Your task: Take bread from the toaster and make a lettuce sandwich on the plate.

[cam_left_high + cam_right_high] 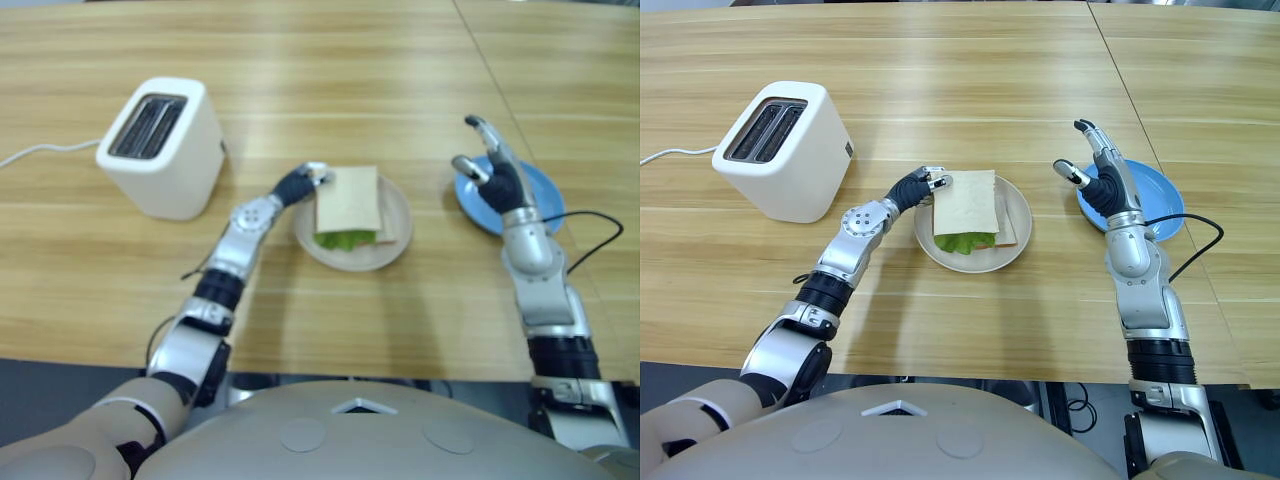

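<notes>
Nearly done with the job, by the look of it. In the middle of the surface (960,80), a pale plate (1010,255) with a sandwich on it: bottom slice (1008,228), green lettuce (962,241) peeking out at 6 o'clock, and top slice (965,205) laid over both. At 10 o'clock from the plate, the white toaster (780,150) with empty-looking slots. At the 10 o'clock corner of the top slice, the left hand (915,188), curled tight and pinching that corner. At 3 o'clock from the plate, the right hand (1102,180), lifted up over a blue plate (1155,200), spread wide and holding nothing. Step now, most likely: setting the top slice in place. Sits a bit crooked, more toward 9 o'clock than the bottom slice. Next, maybe: nudge the top slice softly toward 3 o'clock to line it up, then let go slowly and pull away toward 8 o'clock. Gentle touch needed, to keep the bread from sliding off the lettuce.
</notes>
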Controlling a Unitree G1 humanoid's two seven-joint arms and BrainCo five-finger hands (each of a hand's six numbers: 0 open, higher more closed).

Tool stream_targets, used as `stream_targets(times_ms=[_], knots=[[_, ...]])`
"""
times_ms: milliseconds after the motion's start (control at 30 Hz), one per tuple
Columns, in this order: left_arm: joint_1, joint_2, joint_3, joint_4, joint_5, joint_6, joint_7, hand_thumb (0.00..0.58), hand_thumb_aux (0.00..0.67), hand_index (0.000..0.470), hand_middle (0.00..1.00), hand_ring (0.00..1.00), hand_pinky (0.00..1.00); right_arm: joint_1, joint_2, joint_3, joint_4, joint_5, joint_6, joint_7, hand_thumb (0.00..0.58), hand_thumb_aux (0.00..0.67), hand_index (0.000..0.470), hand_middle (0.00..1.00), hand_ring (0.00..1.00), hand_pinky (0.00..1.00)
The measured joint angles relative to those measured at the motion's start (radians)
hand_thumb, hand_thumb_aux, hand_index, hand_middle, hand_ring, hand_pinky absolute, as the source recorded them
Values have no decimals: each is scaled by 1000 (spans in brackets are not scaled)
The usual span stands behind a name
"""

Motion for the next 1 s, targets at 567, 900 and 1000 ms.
stream_targets(times_ms=[567,900,1000], knots=[[-84,0,-106,268,210,-109,183,580,670,460,1000,1000,1000,-50,-15,453,155,-574,-33,-186,0,0,0,0,0,0],[-100,3,-116,299,245,-118,226,580,670,460,1000,1000,1000,-19,-55,537,53,-692,-26,-138,0,0,0,0,0,0],[-103,3,-118,303,249,-119,233,580,670,460,1000,1000,1000,8,-56,568,-2,-710,-25,-107,0,0,0,0,0,0]])
